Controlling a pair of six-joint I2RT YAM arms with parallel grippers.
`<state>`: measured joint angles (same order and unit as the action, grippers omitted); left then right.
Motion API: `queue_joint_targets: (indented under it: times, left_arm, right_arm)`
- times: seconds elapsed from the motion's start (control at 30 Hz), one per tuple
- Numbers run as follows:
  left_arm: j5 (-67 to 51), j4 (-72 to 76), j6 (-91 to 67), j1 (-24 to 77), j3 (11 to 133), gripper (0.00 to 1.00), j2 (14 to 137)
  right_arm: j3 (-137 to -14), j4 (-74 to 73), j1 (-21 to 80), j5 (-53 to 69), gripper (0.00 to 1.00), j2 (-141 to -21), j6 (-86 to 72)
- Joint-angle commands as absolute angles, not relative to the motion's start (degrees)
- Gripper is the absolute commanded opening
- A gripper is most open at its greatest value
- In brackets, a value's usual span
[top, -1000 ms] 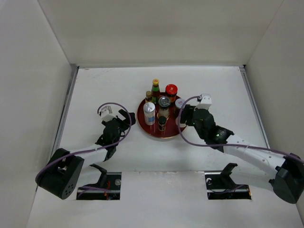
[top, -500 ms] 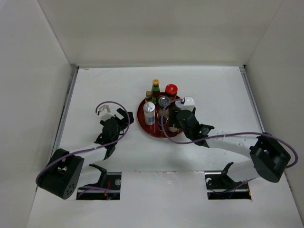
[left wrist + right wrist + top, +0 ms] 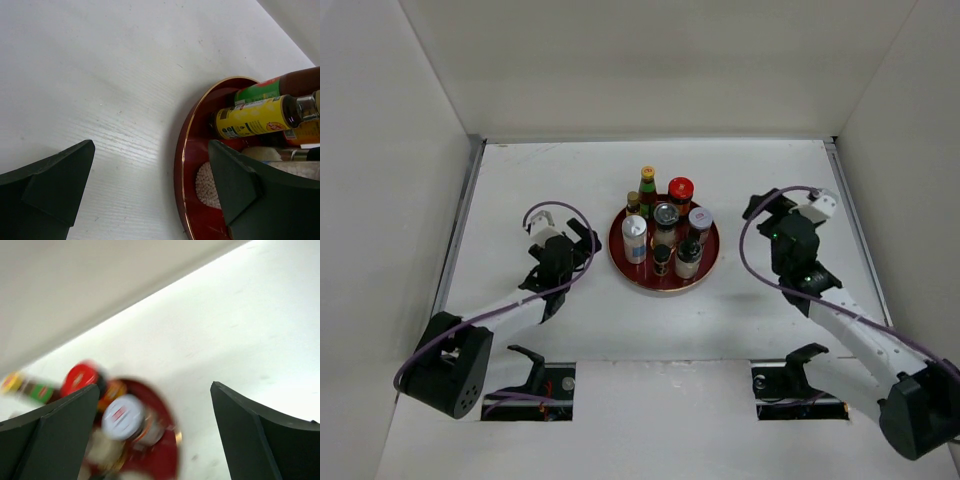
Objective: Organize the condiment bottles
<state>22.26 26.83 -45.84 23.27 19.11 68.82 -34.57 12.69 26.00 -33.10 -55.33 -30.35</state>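
Right jaws backed off, now well right of the dark-red tray (image 3: pixel 632 277), released. Left jaws released too, beside its left rim. All 8 condiment bottles (image 3: pixel 665 235) stand on it.

Your top camera looks down from high behind the near edge over the whole table (image 3: pixel 520 180), your left wrist camera sits low and close beside the red tray (image 3: pixel 190 210), your right wrist camera, blurred, looks down on it from farther off, all three share that tray and its bottles (image 3: pixel 666 214).

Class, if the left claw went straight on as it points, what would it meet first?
Probably the rim of the dark-red tray, ahead of one finger of the left claw; the other finger faces only table. Depth unclear.
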Motion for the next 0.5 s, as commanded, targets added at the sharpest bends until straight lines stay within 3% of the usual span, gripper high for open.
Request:
queue_joint_targets:
  times: [0.0, 0.17, 0.47]
  left_arm:
    - [24.2, 19.7, -46.3, 22.7, 23.1, 1.00, 68.6]
    - [24.5, 16.5, -46.4, 21.8, 23.2, 1.00, 67.3]
    - [23.9, 13.1, -46.2, 19.5, 23.3, 1.00, 63.5]
  right_arm:
    - [-30.8, 14.8, 18.2, -30.1, 1.00, -55.2, -37.3]
    - [-25.9, 16.3, 12.1, -27.9, 1.00, -57.7, -45.2]
    - [-18.1, 27.9, 14.6, -26.2, 1.00, -60.3, -47.2]
